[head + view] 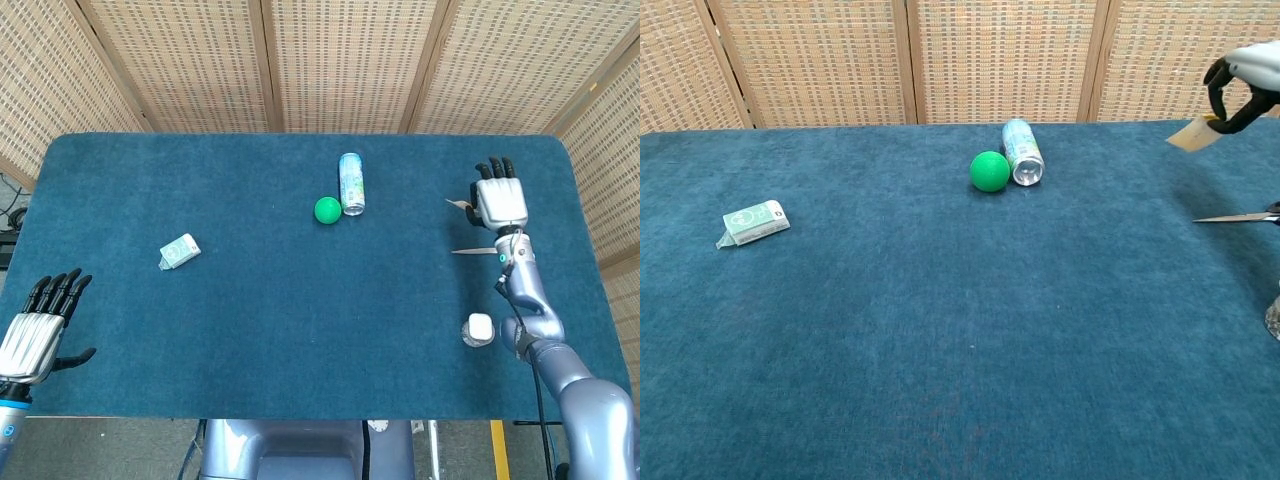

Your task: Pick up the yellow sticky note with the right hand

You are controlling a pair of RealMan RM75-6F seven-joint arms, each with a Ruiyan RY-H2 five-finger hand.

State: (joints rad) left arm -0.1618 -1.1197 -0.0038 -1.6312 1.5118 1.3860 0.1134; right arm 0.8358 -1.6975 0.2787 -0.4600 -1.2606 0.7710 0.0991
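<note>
My right hand (497, 200) (1246, 85) is raised well above the table at the right side. It pinches the yellow sticky note (1196, 134) (461, 207), which hangs from the fingers, its pale underside toward the chest view. In the head view only a thin sliver of the note shows beside the hand. My left hand (38, 328) hangs above the near left corner of the table with its fingers spread, holding nothing.
Scissors (477, 251) (1237, 216) lie on the blue cloth below the right hand. A green ball (327, 210) (990, 171) and a lying can (351, 183) (1022, 151) sit mid-table. A small box (179, 251) (753, 222) lies at the left. A white-capped object (479, 328) stands near the right forearm.
</note>
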